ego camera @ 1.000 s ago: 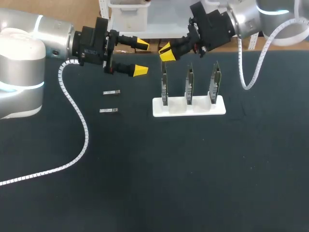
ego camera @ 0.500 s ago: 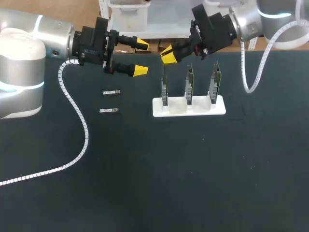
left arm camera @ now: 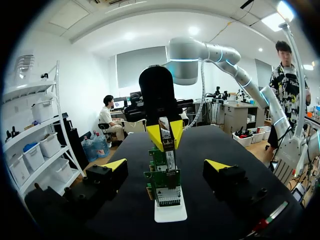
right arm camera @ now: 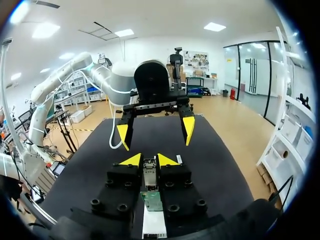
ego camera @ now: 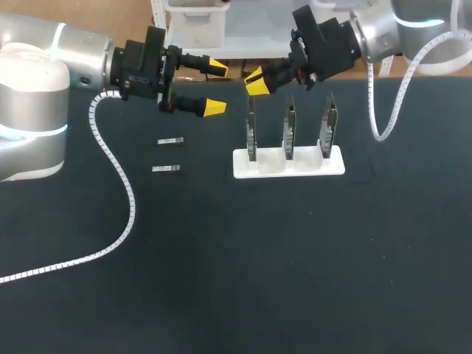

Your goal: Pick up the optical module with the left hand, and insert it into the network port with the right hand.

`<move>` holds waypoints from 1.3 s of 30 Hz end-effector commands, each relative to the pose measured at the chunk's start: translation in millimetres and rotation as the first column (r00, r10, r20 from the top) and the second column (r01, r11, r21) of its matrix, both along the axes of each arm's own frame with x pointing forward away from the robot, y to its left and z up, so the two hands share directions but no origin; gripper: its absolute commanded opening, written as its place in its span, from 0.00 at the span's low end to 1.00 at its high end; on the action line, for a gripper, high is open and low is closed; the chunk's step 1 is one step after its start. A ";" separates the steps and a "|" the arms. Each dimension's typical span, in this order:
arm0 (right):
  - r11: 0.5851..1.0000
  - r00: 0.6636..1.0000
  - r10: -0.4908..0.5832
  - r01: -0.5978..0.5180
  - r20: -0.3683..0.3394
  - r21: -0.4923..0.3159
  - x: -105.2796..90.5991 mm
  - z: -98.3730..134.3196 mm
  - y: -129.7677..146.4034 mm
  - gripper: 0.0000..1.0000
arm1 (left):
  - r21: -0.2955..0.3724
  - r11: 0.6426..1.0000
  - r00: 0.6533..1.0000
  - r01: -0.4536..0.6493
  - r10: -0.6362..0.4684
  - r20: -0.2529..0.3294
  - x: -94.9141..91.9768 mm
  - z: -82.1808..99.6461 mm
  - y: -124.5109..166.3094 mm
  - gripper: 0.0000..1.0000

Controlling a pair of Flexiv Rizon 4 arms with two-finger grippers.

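Note:
My right gripper hangs over the leftmost of three upright network cards in a white rack. In the right wrist view the right gripper is shut on a small silver optical module, just above the green card. My left gripper stands open and empty to the left of the rack, pointing at it. From the left wrist the open left gripper frames the cards, with the right gripper and its module above them.
Two more optical modules lie on the dark table left of the rack. A white spiral cable trails from my left arm across the table's left side.
The right wrist has barely moved. The left arm and the loose modules have not moved.

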State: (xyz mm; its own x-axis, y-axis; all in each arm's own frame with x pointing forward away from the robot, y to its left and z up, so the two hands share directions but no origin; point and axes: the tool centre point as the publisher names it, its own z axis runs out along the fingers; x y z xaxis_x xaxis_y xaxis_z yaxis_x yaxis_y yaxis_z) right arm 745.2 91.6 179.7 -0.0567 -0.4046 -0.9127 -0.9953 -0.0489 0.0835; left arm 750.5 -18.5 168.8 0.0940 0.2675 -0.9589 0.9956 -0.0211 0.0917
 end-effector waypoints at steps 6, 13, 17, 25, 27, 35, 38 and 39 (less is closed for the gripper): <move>1.000 1.000 -0.002 0.002 0.011 -0.019 -0.8 0.2 0.4 0.00 | 0.001 1.000 1.000 -0.001 0.001 0.001 -0.4 -0.2 0.1 1.00; 1.000 1.000 -0.008 0.008 -0.003 -0.029 -2.1 -5.3 -2.4 0.00 | 0.001 1.000 1.000 -0.001 0.001 0.001 -0.4 -0.2 0.1 1.00; 0.999 1.000 -0.013 0.013 -0.006 -0.032 -1.4 -6.0 -2.9 0.00 | 0.001 1.000 1.000 -0.001 0.001 0.001 -0.4 -0.2 0.1 1.00; 0.999 1.000 -0.011 0.011 -0.015 -0.040 -2.3 -9.9 -3.8 0.00 | 0.001 1.000 1.000 -0.001 0.001 0.001 -0.4 -0.2 0.1 1.00; 0.999 1.000 -0.011 0.010 -0.014 -0.040 -2.7 -8.9 -3.5 0.00 | 0.001 1.000 1.000 -0.001 0.001 0.001 -0.4 -0.2 0.1 1.00; 0.999 1.000 -0.003 0.003 0.005 -0.036 -1.8 -2.1 -2.8 0.00 | 0.001 1.000 1.000 -0.001 0.001 0.001 -0.4 -0.2 0.1 1.00; 0.999 1.000 -0.001 0.002 0.005 -0.035 -1.4 -3.0 -2.8 0.00 | 0.001 1.000 1.000 -0.001 0.001 0.001 -0.4 -0.2 0.1 1.00; 0.999 1.000 -0.002 0.002 0.004 -0.035 -1.3 -3.4 -2.9 0.00 | 0.001 1.000 1.000 -0.001 0.001 0.001 -0.4 -0.2 0.1 1.00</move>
State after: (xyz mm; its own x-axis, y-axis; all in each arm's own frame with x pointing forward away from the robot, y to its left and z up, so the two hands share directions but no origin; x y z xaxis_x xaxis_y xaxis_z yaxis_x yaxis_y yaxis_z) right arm 744.8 89.7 176.7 -0.0532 -0.4368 -0.8980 -0.9956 -0.0463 0.0815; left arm 750.5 -18.5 168.8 0.0940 0.2675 -0.9589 0.9956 -0.0211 0.0917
